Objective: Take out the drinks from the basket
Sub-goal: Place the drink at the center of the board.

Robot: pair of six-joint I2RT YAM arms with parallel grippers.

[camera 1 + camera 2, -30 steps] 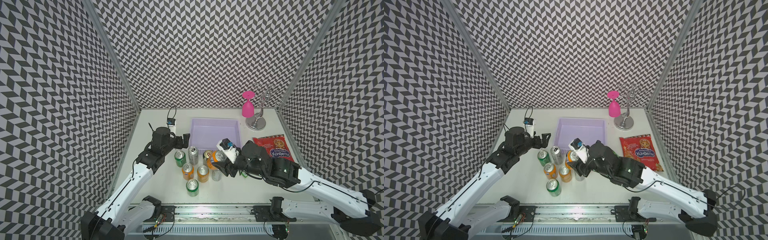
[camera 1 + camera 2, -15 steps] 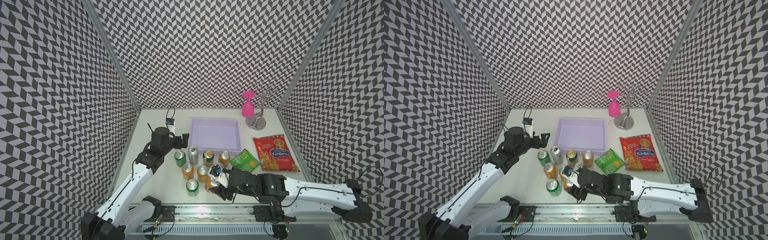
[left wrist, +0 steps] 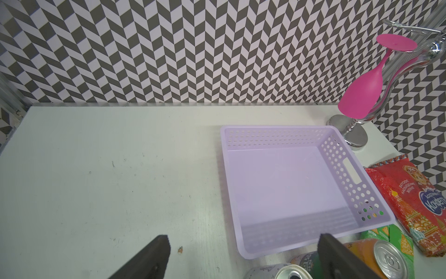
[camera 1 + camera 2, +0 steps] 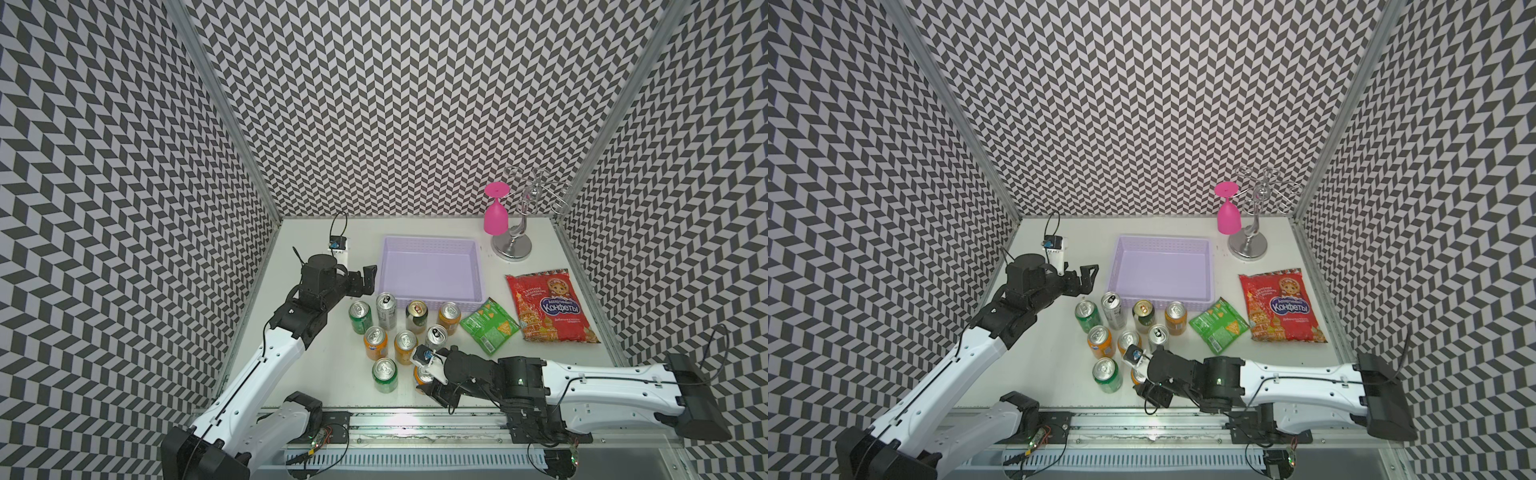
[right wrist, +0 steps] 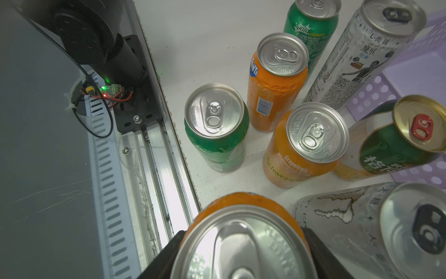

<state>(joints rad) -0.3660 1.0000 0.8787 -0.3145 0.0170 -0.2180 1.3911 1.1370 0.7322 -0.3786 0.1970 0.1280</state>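
Orange with a silver top, one can (image 5: 241, 207) sits clamped in the right gripper (image 5: 243, 261). The left gripper (image 3: 242, 238) gapes wide, holding nothing.

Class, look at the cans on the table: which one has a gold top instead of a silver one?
The dark green can beside the basket: its lid is gold with a red pull tab, while every other lid is silver.

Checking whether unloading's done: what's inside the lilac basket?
Nothing shows inside the lilac basket: its floor is bare in both top views and the left wrist view. A strip behind its near wall is hidden from above.
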